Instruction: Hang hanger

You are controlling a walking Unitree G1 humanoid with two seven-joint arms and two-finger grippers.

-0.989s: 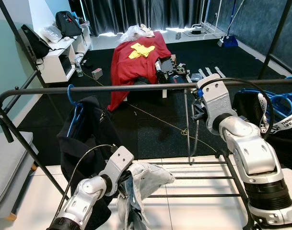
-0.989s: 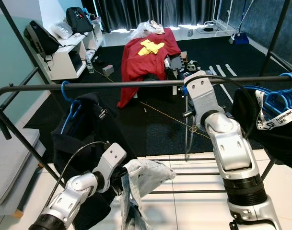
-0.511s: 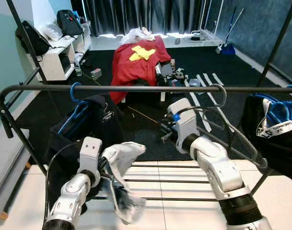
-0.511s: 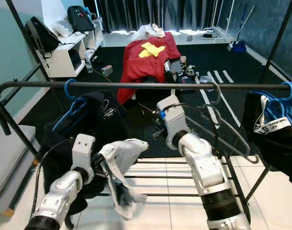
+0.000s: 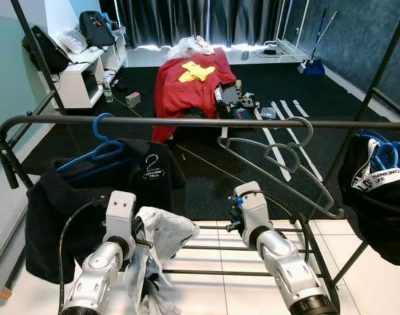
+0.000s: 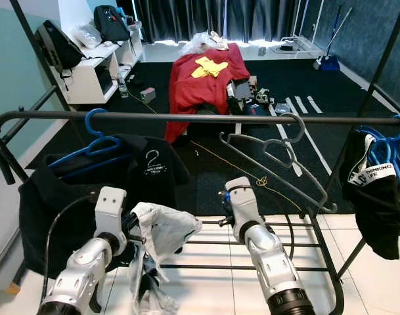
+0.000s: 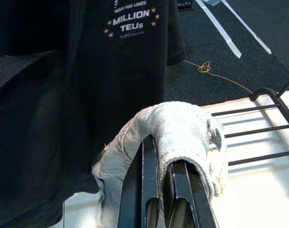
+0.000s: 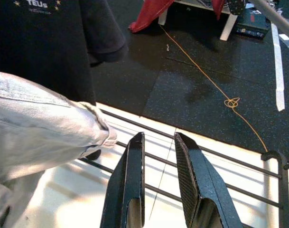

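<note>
A grey wire hanger (image 5: 286,164) hangs by its hook from the black rail (image 5: 186,121), tilted, with no gripper on it. My right gripper (image 8: 159,137) is low down below that hanger, above the rack's bottom bars, open and empty. My left gripper (image 7: 161,152) is shut on a pale denim garment (image 5: 159,237), which drapes over its fingers (image 7: 146,161) and hangs beneath the rail. On the rail's left end, a blue hanger (image 5: 98,147) carries a black T-shirt (image 5: 75,197).
Blue hangers with a black garment (image 5: 377,197) crowd the rail's right end. The rack's lower bars (image 5: 213,249) run across in front of me. Beyond lie a red-draped table (image 5: 190,82), a white shelf with bags (image 5: 75,72) and a yellow cord (image 8: 229,102) on black matting.
My right gripper let go of the grey hanger, which now hangs on the rail, and dropped low. The left arm still holds the denim garment. The camera shifted.
</note>
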